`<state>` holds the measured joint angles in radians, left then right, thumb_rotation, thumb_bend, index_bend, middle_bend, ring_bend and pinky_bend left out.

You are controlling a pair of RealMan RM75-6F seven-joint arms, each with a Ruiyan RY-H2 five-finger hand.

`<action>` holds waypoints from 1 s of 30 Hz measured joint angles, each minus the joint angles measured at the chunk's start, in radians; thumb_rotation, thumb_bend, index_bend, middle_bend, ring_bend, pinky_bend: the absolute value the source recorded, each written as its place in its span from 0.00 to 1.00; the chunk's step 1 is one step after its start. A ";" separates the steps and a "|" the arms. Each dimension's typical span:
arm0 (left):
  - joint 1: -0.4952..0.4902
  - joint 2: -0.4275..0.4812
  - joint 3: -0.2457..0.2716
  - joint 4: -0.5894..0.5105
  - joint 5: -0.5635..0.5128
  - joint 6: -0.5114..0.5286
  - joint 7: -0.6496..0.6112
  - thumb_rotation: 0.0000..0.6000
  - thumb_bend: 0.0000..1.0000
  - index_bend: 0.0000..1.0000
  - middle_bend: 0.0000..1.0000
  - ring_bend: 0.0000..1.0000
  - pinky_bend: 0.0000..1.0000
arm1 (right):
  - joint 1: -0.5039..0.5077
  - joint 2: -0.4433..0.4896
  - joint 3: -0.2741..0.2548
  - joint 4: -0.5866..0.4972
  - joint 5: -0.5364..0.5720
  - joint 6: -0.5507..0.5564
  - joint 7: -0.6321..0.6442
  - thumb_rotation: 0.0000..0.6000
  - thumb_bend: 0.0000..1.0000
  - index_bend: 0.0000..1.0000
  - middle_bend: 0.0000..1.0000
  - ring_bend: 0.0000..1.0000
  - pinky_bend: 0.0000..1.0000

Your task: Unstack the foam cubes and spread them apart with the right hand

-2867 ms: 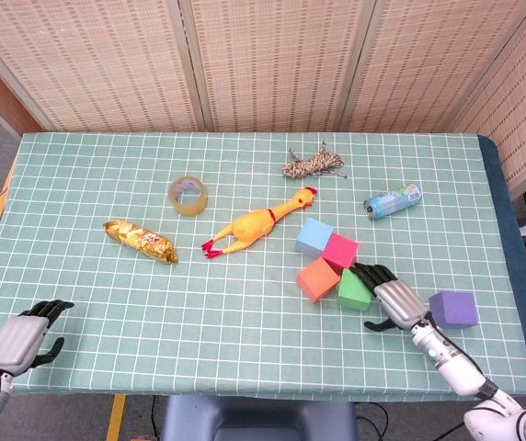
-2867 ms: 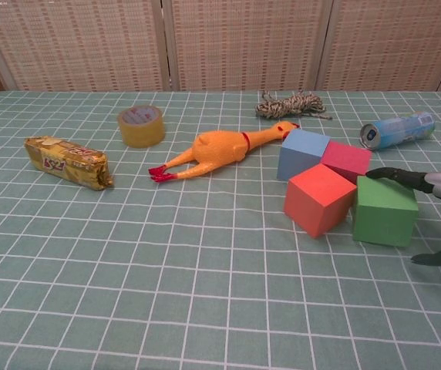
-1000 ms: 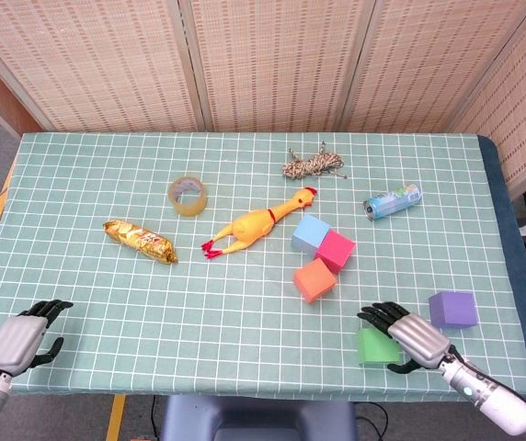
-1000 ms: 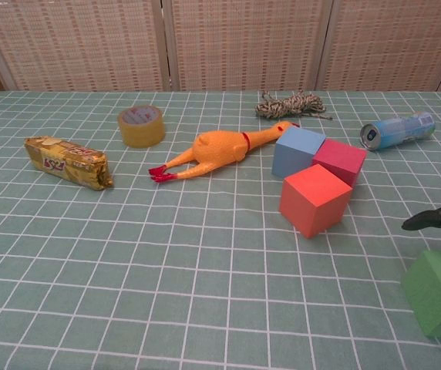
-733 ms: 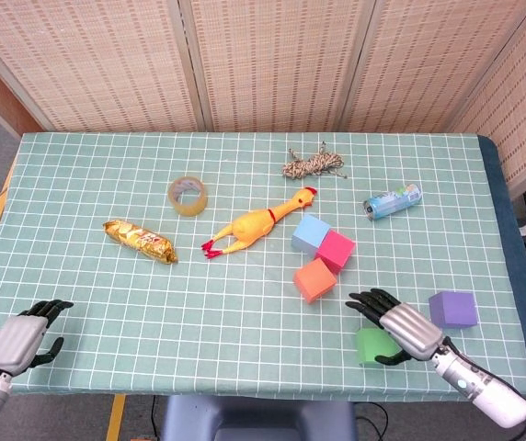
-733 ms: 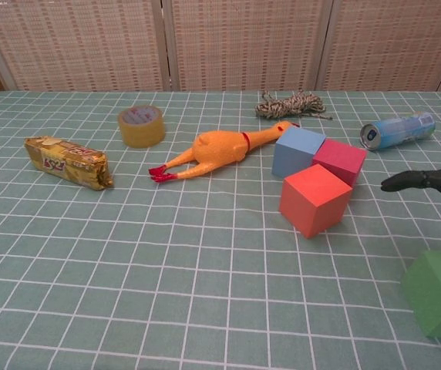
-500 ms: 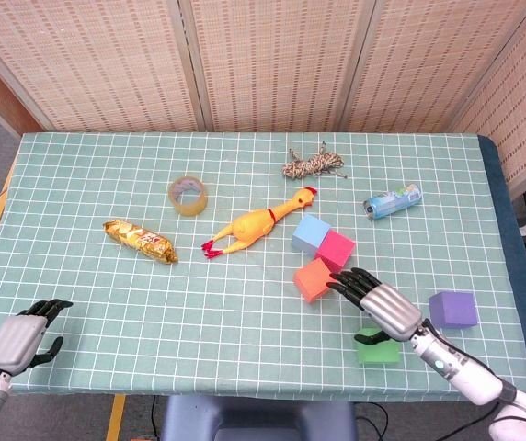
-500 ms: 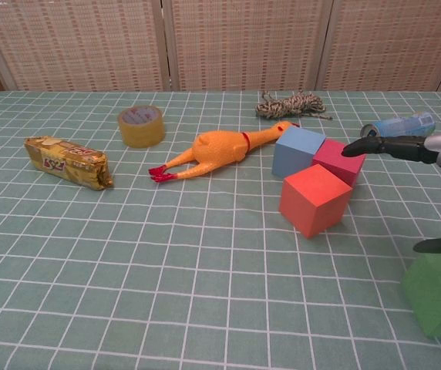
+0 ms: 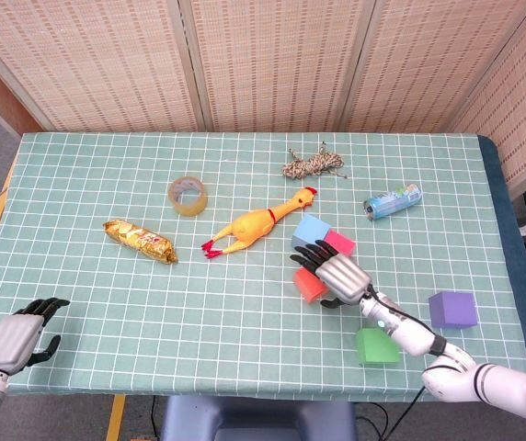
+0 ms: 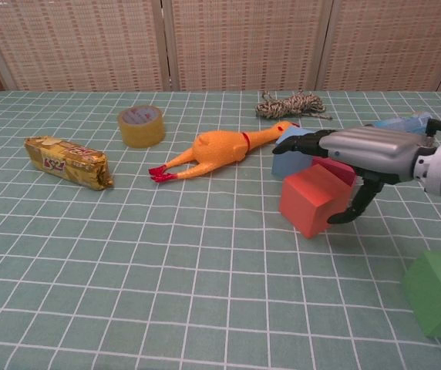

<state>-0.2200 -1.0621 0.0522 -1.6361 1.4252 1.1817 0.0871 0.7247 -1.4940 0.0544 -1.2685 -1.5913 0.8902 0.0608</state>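
Several foam cubes lie on the green checked table. My right hand [image 9: 338, 273] [image 10: 363, 149] hovers with fingers spread over the orange-red cube [image 9: 309, 286] [image 10: 311, 200], thumb hanging by its right side, gripping nothing. Just behind it, the blue cube [image 9: 309, 231] [image 10: 289, 159] and the pink cube [image 9: 340, 243] [image 10: 338, 171] sit side by side, touching. The green cube [image 9: 374, 346] [image 10: 439, 293] lies alone near the front edge. A purple cube [image 9: 452, 309] lies at the right. My left hand [image 9: 15, 340] rests at the front left corner, holding nothing.
A rubber chicken [image 9: 258, 223] [image 10: 220, 149] lies just left of the blue cube. Further off are a tape roll [image 9: 188, 195], a gold snack bar [image 9: 140, 240], a rope bundle [image 9: 313, 165] and a can [image 9: 393, 200] at the back right.
My right hand pulled the green cube to the front edge, let it go, then swept back left and up over the orange-red cube. The left hand has stayed put.
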 measured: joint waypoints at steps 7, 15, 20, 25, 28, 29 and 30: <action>0.006 0.005 -0.002 -0.002 0.004 0.016 -0.010 1.00 0.47 0.20 0.20 0.18 0.39 | 0.025 -0.045 -0.005 0.026 0.004 -0.017 -0.029 1.00 0.06 0.08 0.13 0.00 0.06; 0.006 0.005 -0.001 -0.002 0.007 0.014 -0.008 1.00 0.47 0.20 0.20 0.18 0.39 | 0.020 -0.075 -0.015 0.072 0.024 -0.009 -0.066 1.00 0.06 0.14 0.23 0.13 0.28; 0.005 0.004 -0.003 -0.001 0.002 0.011 -0.006 1.00 0.47 0.21 0.20 0.18 0.39 | 0.011 -0.096 -0.017 0.101 0.023 0.026 -0.057 1.00 0.11 0.26 0.40 0.38 0.60; 0.005 0.004 -0.003 -0.001 0.003 0.012 -0.006 1.00 0.47 0.20 0.20 0.18 0.39 | 0.002 -0.115 -0.025 0.123 -0.013 0.104 0.009 1.00 0.12 0.33 0.47 0.45 0.68; 0.005 0.003 -0.003 -0.001 0.003 0.010 -0.005 1.00 0.47 0.20 0.20 0.18 0.39 | -0.001 -0.122 -0.035 0.128 -0.049 0.152 0.072 1.00 0.12 0.34 0.48 0.46 0.68; 0.005 0.003 -0.003 -0.001 0.003 0.009 -0.004 1.00 0.47 0.20 0.20 0.18 0.39 | -0.002 -0.123 -0.040 0.127 -0.062 0.166 0.090 1.00 0.12 0.34 0.48 0.46 0.68; 0.005 0.003 -0.003 -0.001 0.003 0.009 -0.003 1.00 0.47 0.20 0.20 0.18 0.39 | -0.002 -0.123 -0.047 0.124 -0.079 0.184 0.112 1.00 0.12 0.34 0.48 0.46 0.68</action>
<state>-0.2152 -1.0592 0.0496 -1.6375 1.4283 1.1912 0.0837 0.7222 -1.6171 0.0079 -1.1445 -1.6707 1.0744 0.1729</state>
